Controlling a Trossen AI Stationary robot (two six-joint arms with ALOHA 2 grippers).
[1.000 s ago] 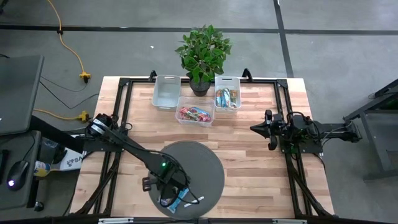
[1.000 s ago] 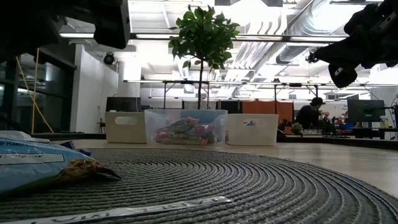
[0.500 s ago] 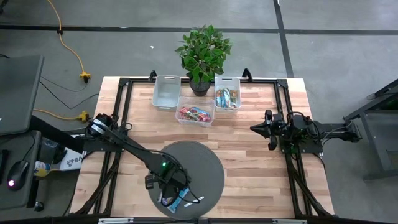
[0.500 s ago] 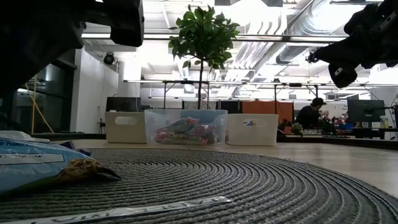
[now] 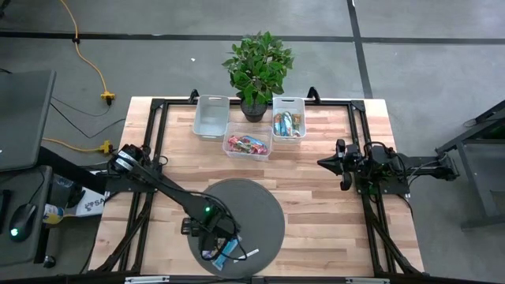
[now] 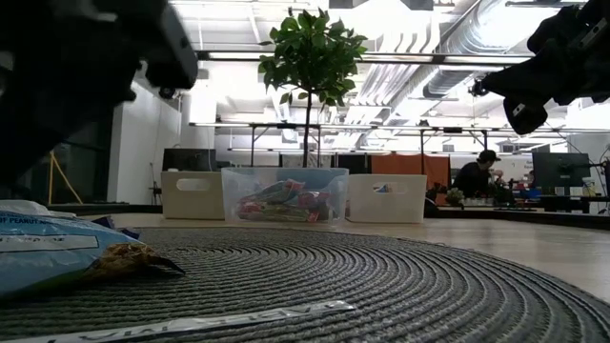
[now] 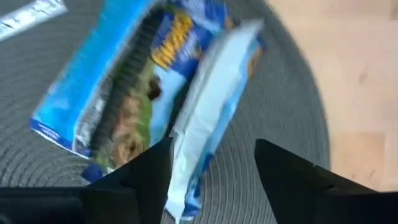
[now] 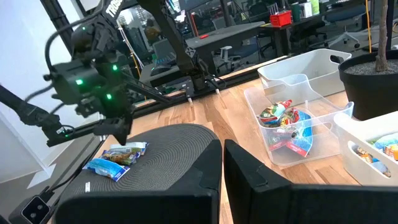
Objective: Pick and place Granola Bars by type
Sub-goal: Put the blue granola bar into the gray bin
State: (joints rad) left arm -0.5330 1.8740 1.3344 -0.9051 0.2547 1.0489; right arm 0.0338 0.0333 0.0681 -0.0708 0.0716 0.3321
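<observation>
Two light blue granola bars [image 7: 124, 87] lie overlapping on the round grey mat [image 5: 260, 209], near its front edge; they also show in the high view [image 5: 226, 251] and the low view [image 6: 48, 252]. My left gripper [image 7: 211, 168] hangs open just above them, one finger on either side of the upper bar [image 7: 217, 93], touching nothing. Red/pink bars fill the clear bin [image 5: 247, 146]. Tan-orange bars lie in the right white bin [image 5: 288, 125]. My right gripper [image 5: 343, 167] waits, shut and empty, above the table's right side.
An empty white bin [image 5: 211, 116] stands at the far left of the row, and a potted plant [image 5: 256, 67] behind the bins. A thin white strip label [image 5: 248, 254] lies on the mat beside the blue bars. Bare wood shows between the mat and the bins.
My left gripper has come down a little over the blue bars, opening. The bars have not moved.
</observation>
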